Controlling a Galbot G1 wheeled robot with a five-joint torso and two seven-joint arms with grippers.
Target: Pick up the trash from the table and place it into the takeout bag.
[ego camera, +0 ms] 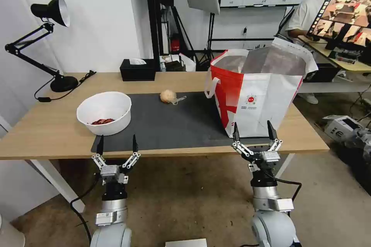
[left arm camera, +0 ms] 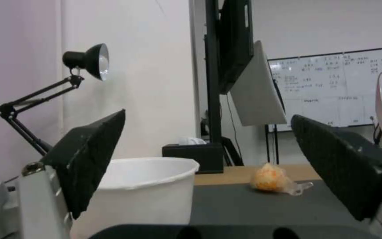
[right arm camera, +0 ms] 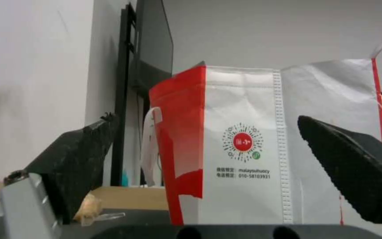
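Head view: left to right along the table [ego camera: 50, 131]. The desk lamp [ego camera: 50, 11] is standing at the far left edge, out of the work area. Near the front left the white bowl [ego camera: 104, 112] is sitting half on the dark mat [ego camera: 170, 123], reddish scraps inside, likely the first pick since it is closest to the left arm. The left gripper [ego camera: 117, 145] is hovering at the near table edge just in front of the bowl, fingers spread wide, gripping nothing; the left wrist view is showing the bowl [left arm camera: 142, 192] right ahead between its fingers. The tissue box [ego camera: 138, 69] is sitting at the back edge, not trash. Mid-mat, the tan lump [ego camera: 167, 95] is lying with the twisted tail of its clear plastic bag sticking out to the right. The takeout bag [ego camera: 259, 92] is standing upright on the right end with its mouth open, ready to receive drops from above. The right gripper [ego camera: 254, 134] is waiting just in front of the bag, fingers also spread and empty.
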